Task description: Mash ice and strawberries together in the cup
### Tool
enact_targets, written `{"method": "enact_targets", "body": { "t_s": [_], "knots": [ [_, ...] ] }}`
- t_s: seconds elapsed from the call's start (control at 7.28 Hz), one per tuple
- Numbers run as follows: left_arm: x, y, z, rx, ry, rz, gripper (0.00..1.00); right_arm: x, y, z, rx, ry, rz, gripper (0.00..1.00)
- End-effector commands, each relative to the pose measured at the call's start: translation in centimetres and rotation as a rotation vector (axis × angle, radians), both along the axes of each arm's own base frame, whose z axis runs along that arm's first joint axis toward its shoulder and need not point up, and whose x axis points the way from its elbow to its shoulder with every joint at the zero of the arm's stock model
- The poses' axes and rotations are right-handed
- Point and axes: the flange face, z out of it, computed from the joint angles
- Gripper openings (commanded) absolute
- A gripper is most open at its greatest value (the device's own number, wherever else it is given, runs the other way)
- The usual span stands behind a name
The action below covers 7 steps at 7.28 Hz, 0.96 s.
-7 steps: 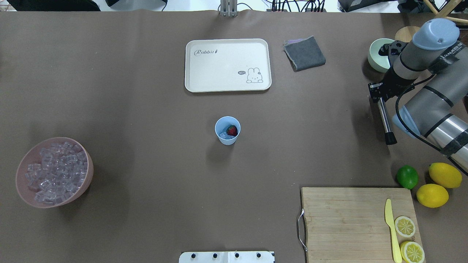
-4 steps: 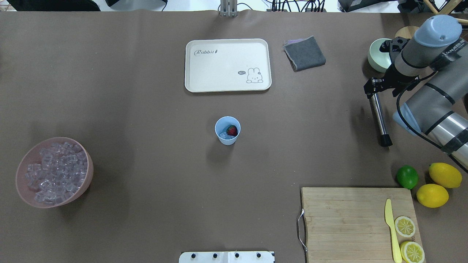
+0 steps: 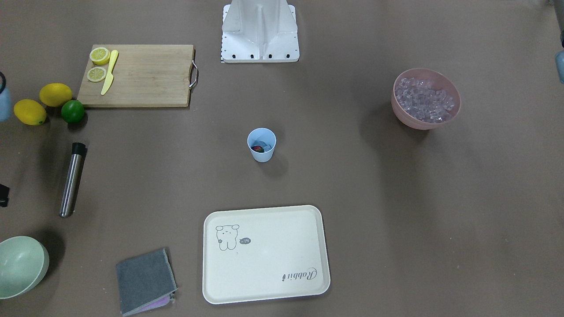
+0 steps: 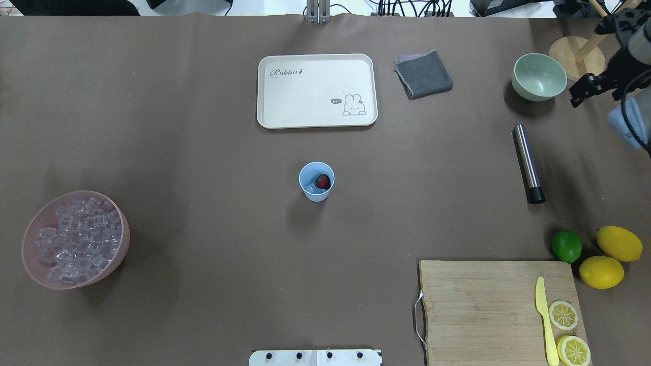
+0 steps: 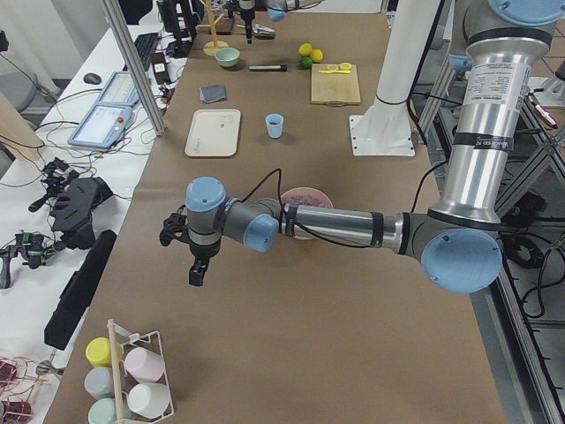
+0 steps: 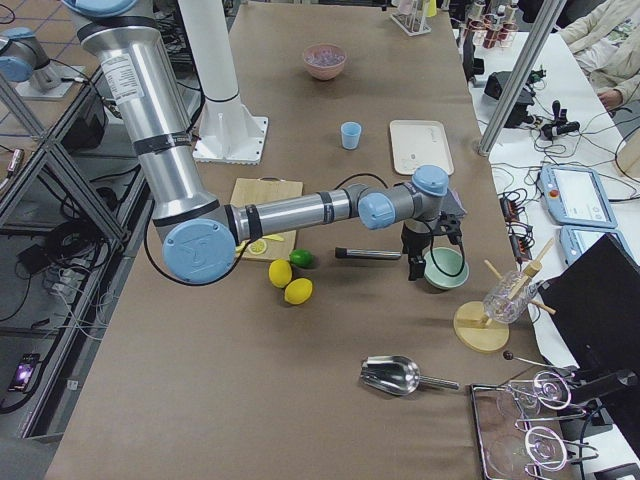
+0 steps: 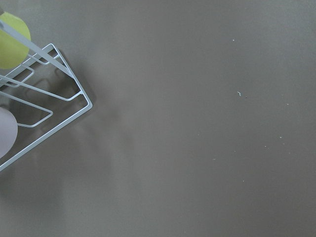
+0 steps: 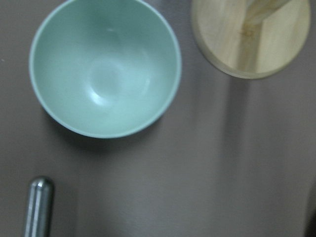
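Above the ends of the brown table (image 4: 203, 152) hang the left gripper (image 5: 196, 274) and right gripper (image 6: 414, 268); the right one's claws are apart, and whether the left one's are apart or together cannot be told. A steel rod (image 4: 527, 160) lies flat, its long axis running away from the robot, black cap nearest it. The small light blue plastic cup (image 4: 316, 181) stands upright mid-table, mouth up, holding a tiny red strawberry (image 4: 323, 181) beside clear ice cubes (image 4: 311, 188).

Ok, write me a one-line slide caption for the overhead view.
Blue cup holds a strawberry and ice; the steel muddler lies alone to its right, clear of the right gripper.
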Motion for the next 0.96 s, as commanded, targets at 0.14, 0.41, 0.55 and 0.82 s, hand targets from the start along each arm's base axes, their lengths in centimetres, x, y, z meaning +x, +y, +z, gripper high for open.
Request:
{"method": "enact_targets", "body": {
  "t_s": [0.14, 0.41, 0.55, 0.82],
  "knots": [
    [-0.5, 0.2, 0.2, -0.011, 0.005, -0.006, 0.98, 13.7, 5.6, 7.4, -0.043, -0.067, 0.022, 1.0],
    [-1.5, 0.8, 1.1, -0.029, 0.004, -0.022, 0.98, 18.0, 8.9, 10.3, -0.073, -0.115, 0.071, 1.0],
    [-2.6, 1.1, 1.6, -0.039, 0.003, -0.041, 0.98, 18.6, 9.2, 10.4, -0.075, -0.118, 0.083, 1.0],
    [-3.7, 2.2, 2.7, -0.062, 0.022, -0.054, 0.98, 19.3, 9.4, 7.3, -0.079, -0.121, 0.098, 1.0]
  ]
}}
